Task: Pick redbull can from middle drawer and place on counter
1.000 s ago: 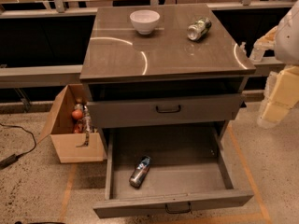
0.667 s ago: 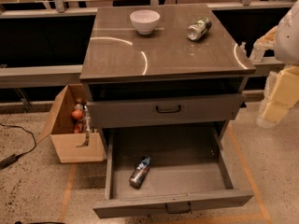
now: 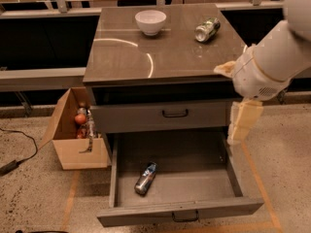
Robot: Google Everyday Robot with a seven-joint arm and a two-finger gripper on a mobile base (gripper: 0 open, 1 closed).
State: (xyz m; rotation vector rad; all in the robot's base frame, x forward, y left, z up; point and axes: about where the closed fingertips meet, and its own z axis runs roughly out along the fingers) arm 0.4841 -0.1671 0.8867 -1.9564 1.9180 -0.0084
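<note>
Furthest to the left of the grey cabinet [image 3: 160, 115], a dark cable [image 3: 19, 149] is seen trailing over the speckled floor, and an open cardboard box [image 3: 73, 152] is set just beside the cabinet's left side, with a round orange item [image 3: 80, 119] among its contents. At the bottom of the cabinet the middle drawer [image 3: 194, 178] is pulled fully out, its small black handle [image 3: 185, 216] shown on the front edge. The redbull can [image 3: 146, 178] is found lying on its side on the drawer floor, left of the cabinet's midline and tilted diagonally, apart from the walls. On top of the cabinet, the counter [image 3: 170, 57] is marked by curved light reflections; a white bowl [image 3: 150, 22] stands upright near its back edge, and a greenish silver can [image 3: 207, 29] is laid on its side at the back right. Off the cabinet's right side, the white arm [image 3: 272, 57] is angled downward, and the cream gripper [image 3: 236, 136] hangs pointing down just outside the drawer's right wall, above floor level and well apart from the redbull can; nothing is seen held in it, and it is open.
</note>
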